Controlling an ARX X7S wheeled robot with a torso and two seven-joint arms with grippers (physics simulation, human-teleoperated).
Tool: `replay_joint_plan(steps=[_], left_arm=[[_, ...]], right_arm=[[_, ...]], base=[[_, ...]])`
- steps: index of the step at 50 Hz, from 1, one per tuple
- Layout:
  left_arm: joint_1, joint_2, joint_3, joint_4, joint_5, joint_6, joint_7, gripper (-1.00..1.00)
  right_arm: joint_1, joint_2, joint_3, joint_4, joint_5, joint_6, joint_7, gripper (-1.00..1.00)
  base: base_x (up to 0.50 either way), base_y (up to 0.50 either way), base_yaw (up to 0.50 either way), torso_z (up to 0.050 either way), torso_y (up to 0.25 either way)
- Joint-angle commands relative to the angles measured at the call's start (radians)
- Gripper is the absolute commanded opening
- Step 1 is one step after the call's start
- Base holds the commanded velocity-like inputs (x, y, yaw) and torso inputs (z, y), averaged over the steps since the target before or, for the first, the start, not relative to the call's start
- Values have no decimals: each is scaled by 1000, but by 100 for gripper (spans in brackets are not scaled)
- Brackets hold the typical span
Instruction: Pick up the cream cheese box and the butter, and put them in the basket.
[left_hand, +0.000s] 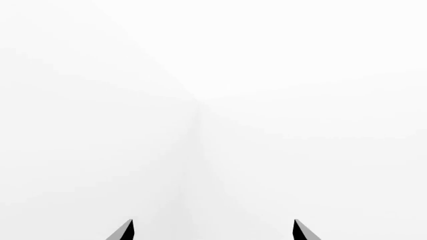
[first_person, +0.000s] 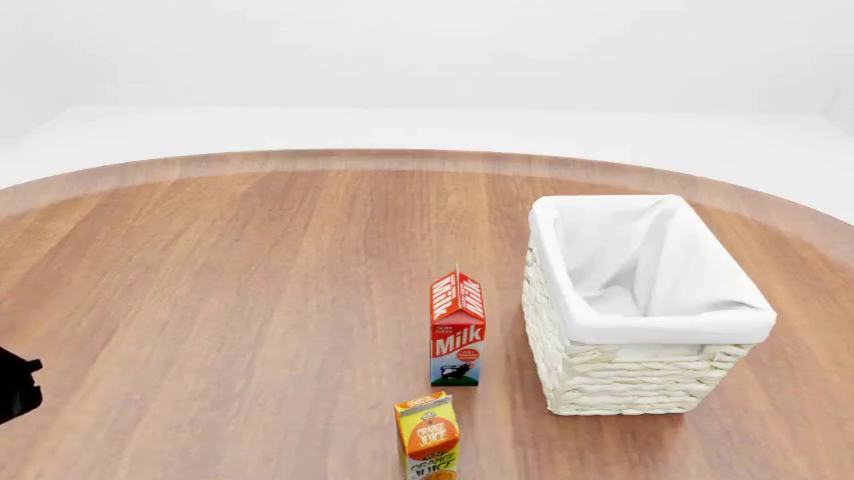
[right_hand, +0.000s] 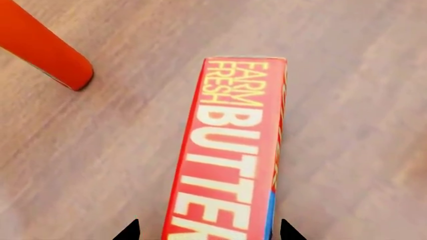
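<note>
Butter (right_hand: 230, 155) lies flat on the wooden table (right_hand: 100, 150), between your right gripper (right_hand: 209, 232) fingertips, which stand parted and not touching it. An orange carton (right_hand: 43, 45) lies at 10 o'clock. Your left gripper (left_hand: 213, 231), jaws apart, faces blank white. The basket (first_person: 641, 375) stands at 3 o'clock of the milk carton (first_person: 457, 330).

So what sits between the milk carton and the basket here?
Nothing: in the head view only bare wooden table separates the milk carton from the basket.

Red-orange butter (right_hand: 230, 155) lies flat; lined wicker basket (first_person: 627, 375) upright.
</note>
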Motion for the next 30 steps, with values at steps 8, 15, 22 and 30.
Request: replay_joint_plan(steps=[8, 15, 22, 30], left_arm=[[2, 21, -28, -8, 9, 25, 28, 100], [0, 22, -29, -11, 8, 26, 28, 100], [1, 22, -33, -14, 4, 29, 27, 100], [1, 22, -34, -14, 3, 29, 27, 100]], right_arm=[[-14, -17, 21, 24, -23, -2, -42, 100], [-14, -23, 16, 28, -27, 4, -46, 100], [-12, -29, 12, 43, -33, 9, -62, 100], [-13, -32, 9, 53, -38, 13, -72, 100]], base=[[0, 0, 0, 0, 0], [0, 0, 0, 0, 0], [0, 0, 0, 0, 0], [0, 0, 0, 0, 0]])
